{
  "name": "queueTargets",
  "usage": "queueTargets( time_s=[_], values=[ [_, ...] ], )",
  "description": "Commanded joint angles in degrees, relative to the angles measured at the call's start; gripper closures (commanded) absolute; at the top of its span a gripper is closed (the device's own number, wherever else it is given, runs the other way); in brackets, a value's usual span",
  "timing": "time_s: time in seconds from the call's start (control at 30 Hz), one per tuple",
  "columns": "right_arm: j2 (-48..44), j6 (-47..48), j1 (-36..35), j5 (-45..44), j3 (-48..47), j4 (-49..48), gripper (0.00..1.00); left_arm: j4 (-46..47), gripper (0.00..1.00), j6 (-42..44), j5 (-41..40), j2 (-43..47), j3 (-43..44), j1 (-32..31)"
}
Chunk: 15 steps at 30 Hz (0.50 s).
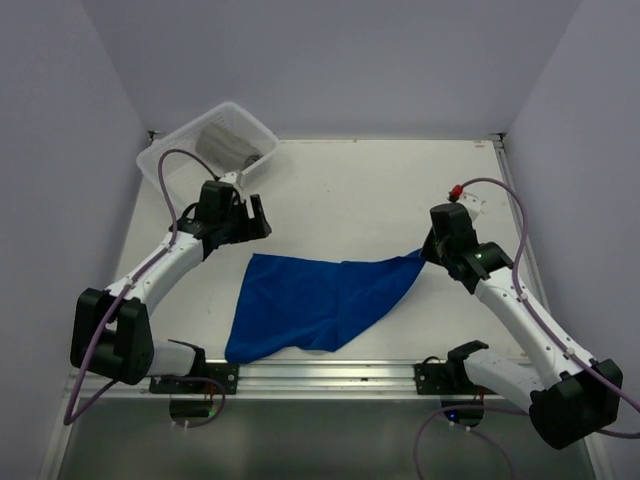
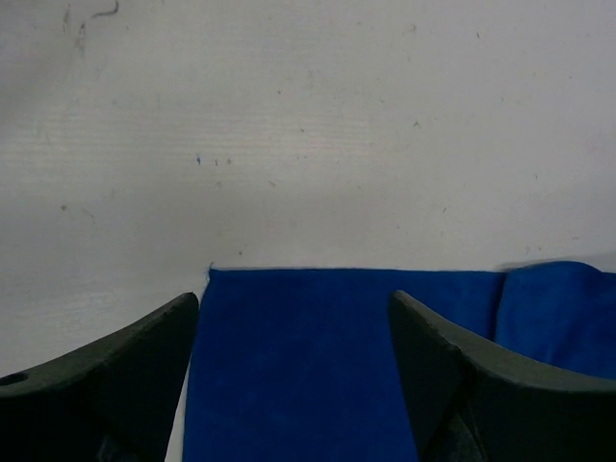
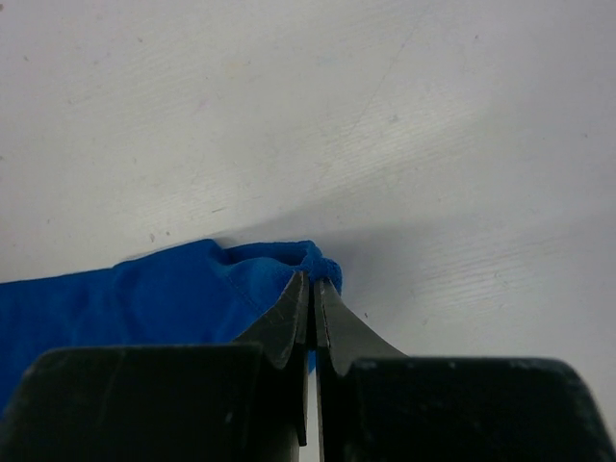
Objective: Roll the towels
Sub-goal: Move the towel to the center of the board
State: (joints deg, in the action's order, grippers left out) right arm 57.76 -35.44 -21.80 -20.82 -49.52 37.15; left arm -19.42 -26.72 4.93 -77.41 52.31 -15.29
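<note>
Across the near half of the table (image 1: 340,190) the blue towel (image 1: 310,300) lies spread but rumpled, its right part drawn up in a ridge toward the right arm; at the far left corner sits the ribbed basket (image 1: 180,127), with what I take for the grey towel (image 1: 228,140) bunched inside; my left gripper (image 1: 258,222) hovers just over the blue towel's far left corner, jaws wide apart with nothing between them; my right gripper (image 1: 427,250) is closed tight on the far right corner, a small fold of cloth pinched at its tips; I judge this cloth light, limp and apt to slide on the smooth top, so it will wrinkle unless both far corners are held taut; the left corner, lying flat, is where I would take hold next
</note>
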Motion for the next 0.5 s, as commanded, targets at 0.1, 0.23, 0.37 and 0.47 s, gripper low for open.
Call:
queueTargets(
  time_s=[0.1, 0.23, 0.37, 0.47],
  values=[
    [3.7, 2.0, 4.3, 5.9, 0.9, -7.5, 1.00, -0.5, 0.37, -4.1, -1.8, -2.2, -2.9, -1.8],
    [6.2, 2.4, 6.9, 8.3, 0.3, -9.5, 1.00, -0.3, 0.52, -5.6, -4.7, -4.3, -4.8, -2.7],
    [9.0, 2.7, 7.2, 9.8, -0.2, -11.7, 1.00, 0.8, 0.52, -6.2, -9.0, -6.2, -6.2, -3.3],
    [10.6, 2.7, 7.3, 11.1, -0.4, -13.0, 1.00, 1.5, 0.52, -6.8, -11.1, -8.3, -5.9, -3.3]
  ],
)
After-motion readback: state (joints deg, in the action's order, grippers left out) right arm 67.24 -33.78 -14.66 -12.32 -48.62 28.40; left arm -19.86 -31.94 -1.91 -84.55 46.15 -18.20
